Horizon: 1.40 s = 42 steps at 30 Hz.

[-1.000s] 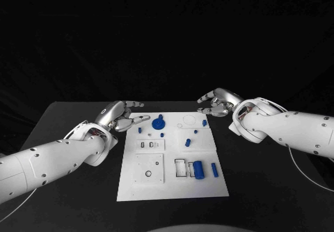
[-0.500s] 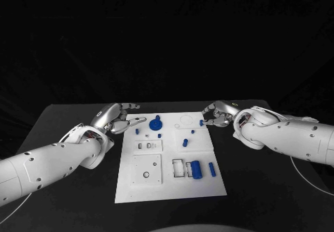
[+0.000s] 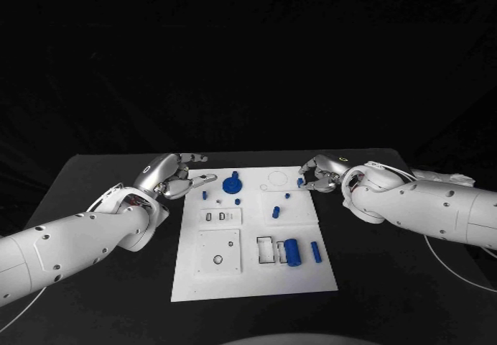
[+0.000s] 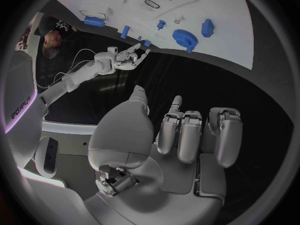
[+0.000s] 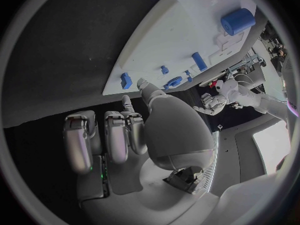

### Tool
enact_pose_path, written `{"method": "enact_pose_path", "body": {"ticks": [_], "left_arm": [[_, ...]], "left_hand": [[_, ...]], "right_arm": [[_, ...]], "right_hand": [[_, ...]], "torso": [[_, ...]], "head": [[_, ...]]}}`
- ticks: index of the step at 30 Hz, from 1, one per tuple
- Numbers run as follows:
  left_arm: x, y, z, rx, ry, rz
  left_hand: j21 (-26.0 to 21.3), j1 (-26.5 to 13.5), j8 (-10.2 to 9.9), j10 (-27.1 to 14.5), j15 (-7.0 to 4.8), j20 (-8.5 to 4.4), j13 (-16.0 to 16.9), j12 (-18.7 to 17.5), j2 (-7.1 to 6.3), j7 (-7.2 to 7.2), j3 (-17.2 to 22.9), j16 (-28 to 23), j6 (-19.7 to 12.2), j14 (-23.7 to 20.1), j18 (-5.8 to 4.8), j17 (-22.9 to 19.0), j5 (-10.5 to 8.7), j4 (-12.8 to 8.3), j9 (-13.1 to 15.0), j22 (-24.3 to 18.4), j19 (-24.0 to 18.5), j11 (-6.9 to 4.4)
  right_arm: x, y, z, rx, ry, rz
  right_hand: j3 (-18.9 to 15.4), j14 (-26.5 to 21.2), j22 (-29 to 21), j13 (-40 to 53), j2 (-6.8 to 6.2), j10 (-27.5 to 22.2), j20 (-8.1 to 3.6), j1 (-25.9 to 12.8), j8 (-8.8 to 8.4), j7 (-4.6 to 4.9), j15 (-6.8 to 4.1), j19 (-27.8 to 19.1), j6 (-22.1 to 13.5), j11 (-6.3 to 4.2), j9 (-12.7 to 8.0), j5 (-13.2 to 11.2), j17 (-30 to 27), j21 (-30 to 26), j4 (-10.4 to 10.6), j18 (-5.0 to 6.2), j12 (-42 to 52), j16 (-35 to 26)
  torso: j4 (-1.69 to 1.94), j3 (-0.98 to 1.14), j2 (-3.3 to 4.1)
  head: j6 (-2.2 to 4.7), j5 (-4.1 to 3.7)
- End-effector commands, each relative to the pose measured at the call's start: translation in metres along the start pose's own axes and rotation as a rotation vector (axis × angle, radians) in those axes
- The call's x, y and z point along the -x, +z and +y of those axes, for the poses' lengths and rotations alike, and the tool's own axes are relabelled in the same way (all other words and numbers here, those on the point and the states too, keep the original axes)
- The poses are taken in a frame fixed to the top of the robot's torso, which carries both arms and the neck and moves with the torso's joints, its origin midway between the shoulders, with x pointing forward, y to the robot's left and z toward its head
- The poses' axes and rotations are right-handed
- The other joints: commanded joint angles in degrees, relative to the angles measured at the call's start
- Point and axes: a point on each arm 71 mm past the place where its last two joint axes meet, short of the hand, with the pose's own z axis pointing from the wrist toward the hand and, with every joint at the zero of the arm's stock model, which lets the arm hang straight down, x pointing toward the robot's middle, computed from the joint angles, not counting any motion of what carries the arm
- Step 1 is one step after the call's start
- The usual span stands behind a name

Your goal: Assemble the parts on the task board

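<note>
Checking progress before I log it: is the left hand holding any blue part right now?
No, the left hand holds nothing.

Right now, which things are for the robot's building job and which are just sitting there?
For the job:
- task board
- blue gear
- small blue part by the right hand
- blue peg
- big blue cylinder
- blue bar
- left hand, holding nothing

Just there:
- black table
</note>
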Motion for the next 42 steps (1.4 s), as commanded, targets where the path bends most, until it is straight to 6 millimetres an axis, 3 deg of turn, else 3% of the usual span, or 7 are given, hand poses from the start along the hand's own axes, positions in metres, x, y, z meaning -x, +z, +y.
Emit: {"method": "enact_pose_path", "body": {"ticks": [1,6,28,37,42], "left_arm": [[-0.001,0.0,-0.002,-0.015,0.0,0.005],[-0.001,0.0,-0.003,-0.016,0.0,0.008],[-0.001,0.0,-0.003,-0.027,0.015,0.01],[0.0,0.0,-0.002,-0.026,0.019,0.008],[0.0,-0.001,-0.002,-0.025,0.02,0.009]], "left_hand": [[0.14,0.04,-0.25,5.96,0.26,0.45,15.1,0.15,0.37,-0.09,-0.26,0.15,0.31,5.95,-0.42,15.07,-0.1,0.02,0.01,15.09,6.02,0.03],[0.14,0.04,-0.25,5.96,0.26,0.45,15.1,0.15,0.37,-0.09,-0.26,0.15,0.31,5.95,-0.42,15.07,-0.1,0.02,0.01,15.09,6.02,0.03],[0.14,0.16,-0.28,5.96,0.25,0.47,15.1,0.15,0.48,-0.1,-0.32,0.15,0.36,5.95,-0.42,15.07,-0.09,0.02,0.0,15.09,6.02,0.03],[0.14,0.39,-0.29,5.96,0.24,0.5,15.1,0.15,0.65,-0.12,-0.38,0.15,0.46,5.95,-0.42,15.07,-0.05,0.0,0.0,15.09,6.02,0.01],[0.14,0.39,-0.29,5.96,0.24,0.5,15.1,0.15,0.65,-0.12,-0.38,0.15,0.46,5.95,-0.42,15.07,-0.05,0.0,0.0,15.09,6.02,0.01]], "right_arm": [[-0.001,0.003,-0.001,-0.019,-0.028,0.009],[-0.005,0.005,0.001,-0.025,-0.031,0.02],[-0.011,0.008,0.004,-0.047,-0.059,0.055],[-0.012,0.008,0.003,-0.058,-0.061,0.064],[-0.013,0.01,0.004,-0.056,-0.06,0.064]], "right_hand": [[-0.22,5.97,15.06,15.09,-0.06,6.0,-0.4,0.59,-0.1,0.0,-0.4,5.89,-0.2,-0.4,0.02,-0.07,15.05,0.26,-0.19,-0.39,0.16,0.23],[-0.05,5.97,15.06,15.09,0.36,6.0,-0.41,0.88,0.03,-0.09,-0.41,5.89,0.03,-0.43,0.08,0.08,15.05,0.26,-0.23,-0.39,0.16,0.23],[0.15,5.97,15.06,15.09,0.78,6.0,-0.43,1.9,0.5,0.15,-0.39,5.89,1.52,-0.28,0.36,0.07,15.05,0.26,-0.74,-0.39,0.16,0.23],[0.35,5.97,15.06,15.09,1.55,6.0,-0.37,1.85,0.58,0.15,-0.3,5.89,2.14,-0.19,0.42,0.31,15.05,0.26,-0.42,-0.39,0.16,0.23],[0.43,5.97,15.06,15.09,1.86,6.0,-0.34,1.8,0.71,0.08,-0.29,5.89,2.69,-0.21,0.48,0.48,15.05,0.26,-0.27,-0.39,0.16,0.23]], "torso": [[0.11,-0.04,-0.04],[0.07,-0.01,0.01],[-0.02,-0.02,-0.08],[0.01,-0.01,-0.02],[0.0,0.02,-0.07]], "head": [[-0.17,-0.09],[0.25,-0.09],[0.04,0.42],[0.12,0.38],[-0.19,0.54]]}}
